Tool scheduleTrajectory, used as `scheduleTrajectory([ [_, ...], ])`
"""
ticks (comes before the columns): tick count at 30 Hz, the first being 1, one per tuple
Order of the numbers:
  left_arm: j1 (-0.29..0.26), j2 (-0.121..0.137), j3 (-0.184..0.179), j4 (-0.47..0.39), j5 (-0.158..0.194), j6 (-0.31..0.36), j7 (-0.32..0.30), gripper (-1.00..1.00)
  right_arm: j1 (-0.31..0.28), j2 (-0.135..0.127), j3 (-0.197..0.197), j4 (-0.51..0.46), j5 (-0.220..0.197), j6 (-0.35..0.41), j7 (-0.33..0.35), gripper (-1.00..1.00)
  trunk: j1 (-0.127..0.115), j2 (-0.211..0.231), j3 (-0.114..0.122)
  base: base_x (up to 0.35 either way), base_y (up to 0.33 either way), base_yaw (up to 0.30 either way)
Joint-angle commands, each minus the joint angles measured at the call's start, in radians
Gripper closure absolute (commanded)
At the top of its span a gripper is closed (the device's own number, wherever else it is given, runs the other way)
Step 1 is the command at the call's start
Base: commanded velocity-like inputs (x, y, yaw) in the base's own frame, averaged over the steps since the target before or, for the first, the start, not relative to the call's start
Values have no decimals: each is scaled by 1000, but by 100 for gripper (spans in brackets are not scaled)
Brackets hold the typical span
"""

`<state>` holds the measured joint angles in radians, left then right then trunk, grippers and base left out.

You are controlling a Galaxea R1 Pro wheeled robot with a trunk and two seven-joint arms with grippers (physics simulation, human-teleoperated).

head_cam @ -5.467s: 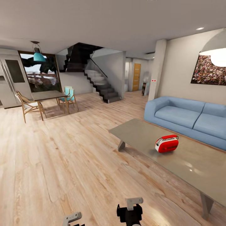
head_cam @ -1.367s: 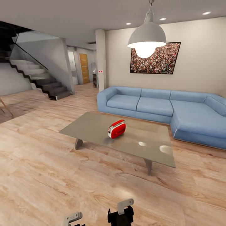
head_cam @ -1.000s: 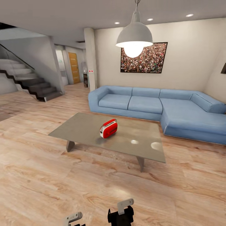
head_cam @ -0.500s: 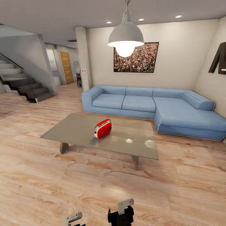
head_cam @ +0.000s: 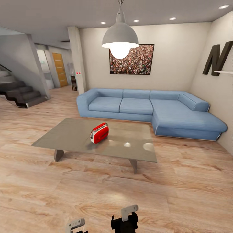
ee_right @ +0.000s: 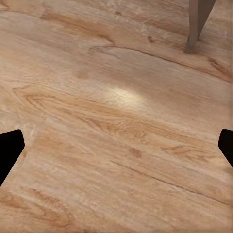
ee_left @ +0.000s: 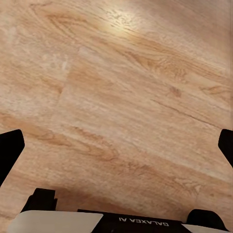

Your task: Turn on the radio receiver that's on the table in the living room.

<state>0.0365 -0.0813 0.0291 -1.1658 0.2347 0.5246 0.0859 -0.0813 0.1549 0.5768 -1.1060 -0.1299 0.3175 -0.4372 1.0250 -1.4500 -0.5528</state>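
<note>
**We see the radio, but we have not reached it**

We are in the living room, out on the wood plank floor. The radio receiver sits near the middle of the low grey coffee table. It is red with a white band, and it stands upright. Behind the table is the blue sofa. A white hanging lamp glows above, and a crowd picture hangs on the wall.

Our 2 arms are low and near our body. In the head view, the left gripper and the right gripper both sit at the bottom edge, well apart from the table. In the left wrist view, the fingertips are spread wide, with bare floor between them. In the right wrist view, the fingertips are also spread wide, over bare floor, and a table leg shows past them. Neither gripper holds anything.

So we think the task is only just starting. We have found the radio. We think we must roll up close to the table, reach out 1 arm, and press or turn its switch. From here we cannot tell where the switch is.
</note>
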Motion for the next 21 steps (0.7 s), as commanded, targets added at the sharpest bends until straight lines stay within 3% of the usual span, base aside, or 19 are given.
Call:
scheduleTrajectory([
  [1, 0, 0, 0, 0, 0, 0, 0, -100, 0, 0, 0, 0, 0, 0, 0, -100, 0, 0, 0, 0, 0, -20],
  [8, 0, 1, -1, 0, 0, 0, 0, -100, 0, 0, 0, 0, -1, 0, 0, -100, 0, 0, 0, 10, 66, -5],
  [21, 0, 1, -1, 2, 0, 2, 0, -100, 0, 0, 0, 1, -1, 0, 0, -100, 0, 0, 0, 68, 304, 0],
])
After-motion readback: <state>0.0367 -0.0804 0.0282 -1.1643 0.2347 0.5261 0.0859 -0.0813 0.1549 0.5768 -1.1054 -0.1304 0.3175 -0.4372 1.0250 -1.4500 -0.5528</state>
